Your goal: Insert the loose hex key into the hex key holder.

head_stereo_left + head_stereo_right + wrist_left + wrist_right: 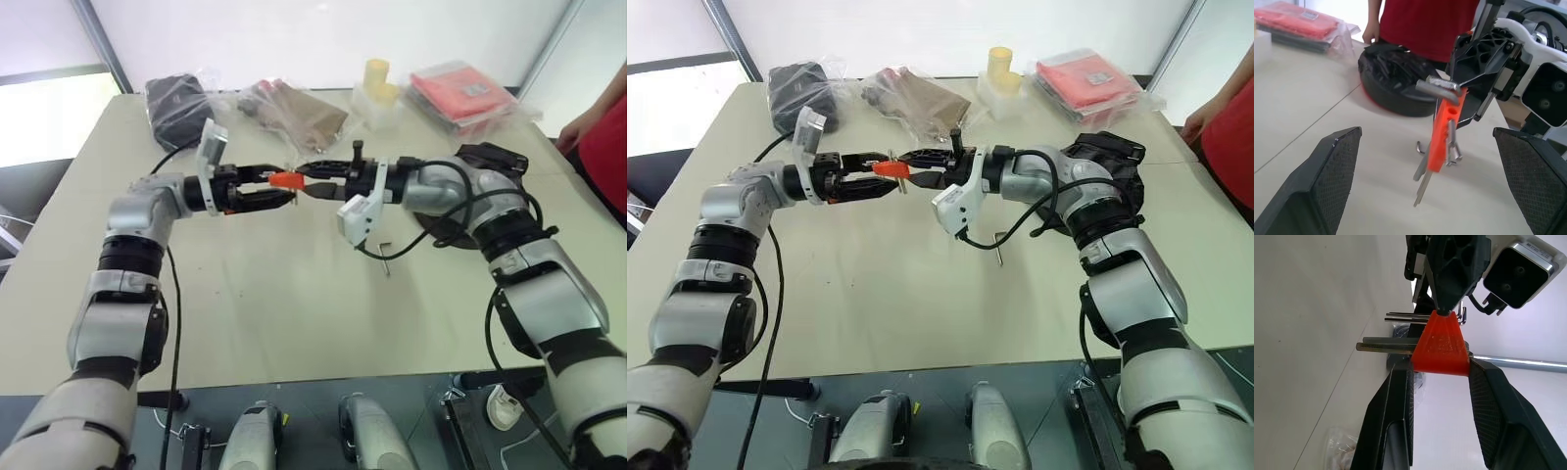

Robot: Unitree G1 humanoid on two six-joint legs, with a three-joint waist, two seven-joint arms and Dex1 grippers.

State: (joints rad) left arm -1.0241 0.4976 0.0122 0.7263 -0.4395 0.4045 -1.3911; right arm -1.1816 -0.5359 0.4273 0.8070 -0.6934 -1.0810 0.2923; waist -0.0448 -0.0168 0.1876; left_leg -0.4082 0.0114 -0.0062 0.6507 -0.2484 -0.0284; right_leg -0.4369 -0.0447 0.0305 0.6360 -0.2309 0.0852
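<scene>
Hex key holder (1441, 346) clamped between right gripper (312, 182) fingers, raised above table (255, 294). Left gripper (263, 189) spread wide around holder, apparently not touching. Loose hex key (384, 258) lying on table under right forearm.

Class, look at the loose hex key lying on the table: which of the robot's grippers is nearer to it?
Right. The right gripper, shut on the hex key holder, hangs just above and left of the loose hex key. The left gripper, open, sits farther left, facing the holder.
</scene>
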